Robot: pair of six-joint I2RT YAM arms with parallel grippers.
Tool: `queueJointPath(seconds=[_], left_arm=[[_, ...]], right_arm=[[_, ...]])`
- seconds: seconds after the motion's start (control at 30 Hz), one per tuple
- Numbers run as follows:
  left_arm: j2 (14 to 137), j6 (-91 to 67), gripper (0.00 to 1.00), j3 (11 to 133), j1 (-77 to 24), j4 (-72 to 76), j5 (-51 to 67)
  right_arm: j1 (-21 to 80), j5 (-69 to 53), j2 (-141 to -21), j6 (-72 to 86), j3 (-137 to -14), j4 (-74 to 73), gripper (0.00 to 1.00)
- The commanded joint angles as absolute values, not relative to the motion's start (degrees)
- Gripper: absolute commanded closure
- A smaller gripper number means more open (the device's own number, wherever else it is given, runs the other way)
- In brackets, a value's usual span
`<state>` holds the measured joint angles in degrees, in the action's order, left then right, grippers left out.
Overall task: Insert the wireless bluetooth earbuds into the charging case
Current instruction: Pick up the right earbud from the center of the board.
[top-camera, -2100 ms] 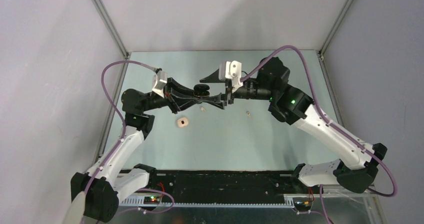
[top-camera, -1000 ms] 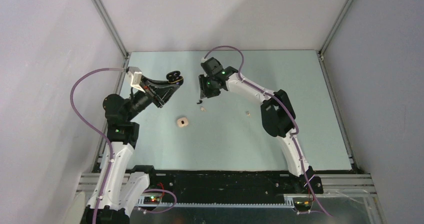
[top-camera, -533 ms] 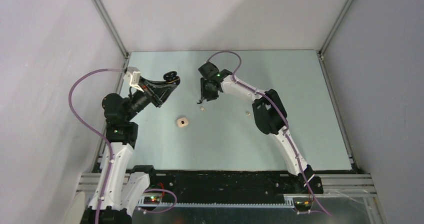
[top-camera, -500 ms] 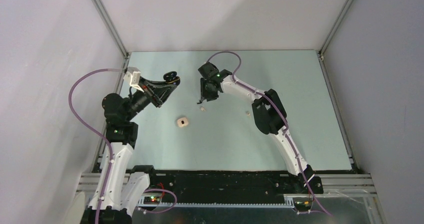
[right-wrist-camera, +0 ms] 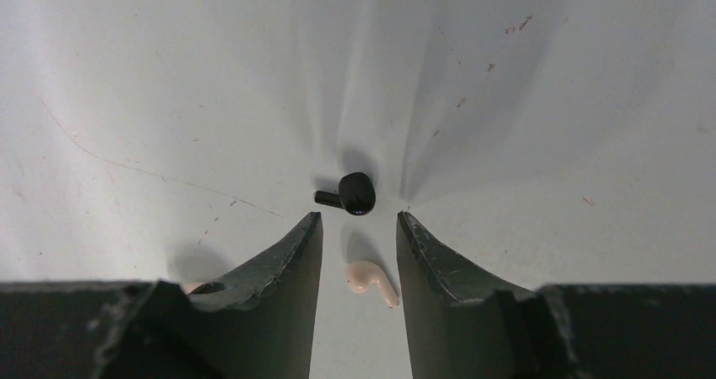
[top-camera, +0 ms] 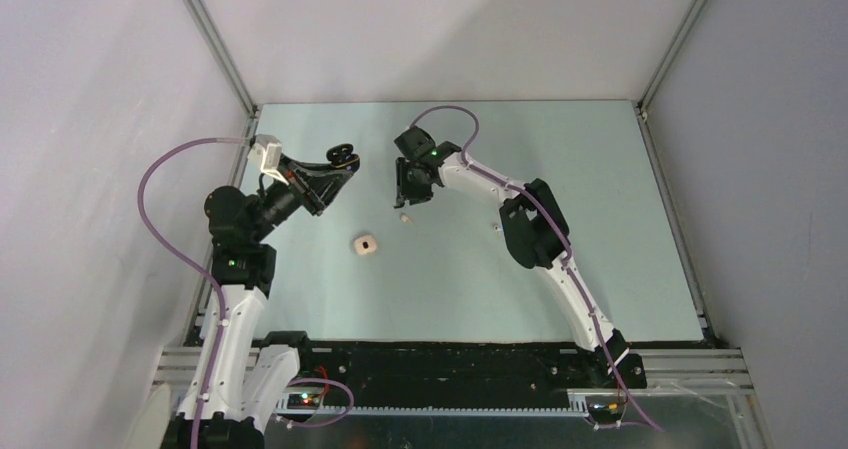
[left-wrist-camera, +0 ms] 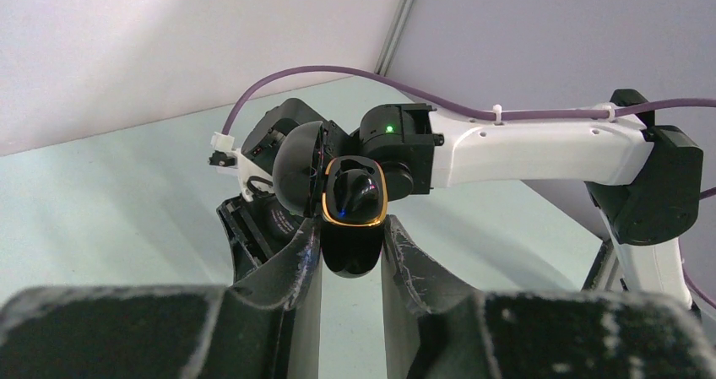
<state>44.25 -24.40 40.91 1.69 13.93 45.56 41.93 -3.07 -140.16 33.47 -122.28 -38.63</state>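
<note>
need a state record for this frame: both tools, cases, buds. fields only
left tool: shut on black charging case, held off the table
black charging case: lid open, gold rim around the opening
right tool: open, empty, pointing down at the table
black earbud: loose on table, just past the right tool's fingertips
cream earbud: on table, seen between the right tool's fingers, not gripped
second cream earbud: on table, apart from the tools
cream case: on table, untouched

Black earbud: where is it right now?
Right wrist view: the black earbud lies on the table just beyond the tips of the open right gripper, a cream earbud in front of it between the jaws.
</note>
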Motion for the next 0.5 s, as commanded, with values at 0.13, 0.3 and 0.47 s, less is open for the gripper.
queueJointPath(seconds=[0.13, 0.3, 0.47], left_arm=[[44.3, -23.3, 1.0, 41.4, 2.5, 14.8, 45.5], [44.6, -23.2, 1.0, 41.4, 2.5, 14.8, 45.3], [44.6, -23.4, 1.0, 41.1, 2.6, 14.8, 45.3]], right_arm=[[42.3, -2.2, -142.3, 34.0, -125.6, -37.6, 0.62], [42.3, -1.3, -143.1, 34.0, -125.6, -37.7, 0.65], [42.1, -0.4, -143.5, 34.0, -125.7, -37.6, 0.66]])
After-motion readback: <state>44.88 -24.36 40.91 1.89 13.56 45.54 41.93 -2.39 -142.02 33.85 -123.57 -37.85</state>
